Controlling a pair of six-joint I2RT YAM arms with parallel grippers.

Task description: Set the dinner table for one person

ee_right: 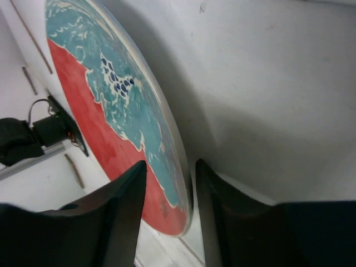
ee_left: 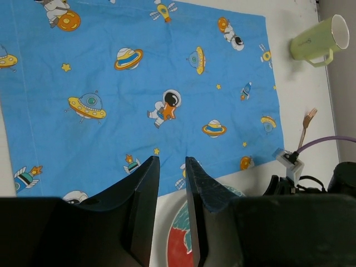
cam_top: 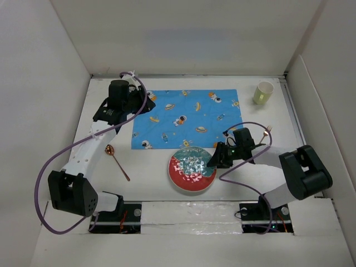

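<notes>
The dinner table (cam_top: 149, 186) bears a blue space-print mat (cam_top: 186, 117) (ee_left: 139, 72). A red and teal plate (cam_top: 191, 169) (ee_right: 105, 111) lies just in front of the mat, and its edge also shows in the left wrist view (ee_left: 181, 242). My right gripper (cam_top: 213, 161) (ee_right: 169, 164) stands open at the plate's right side. The rim sits between its fingers, with a gap on each side. Over the mat's far left corner my left gripper (cam_top: 146, 102) (ee_left: 171, 160) hangs open by a narrow gap, holding nothing.
A pale green cup (cam_top: 263, 92) (ee_left: 317, 40) stands at the far right corner. A copper fork (cam_top: 267, 132) (ee_left: 306, 125) lies right of the mat. A copper spoon (cam_top: 117, 161) lies left of the plate. White walls enclose the table.
</notes>
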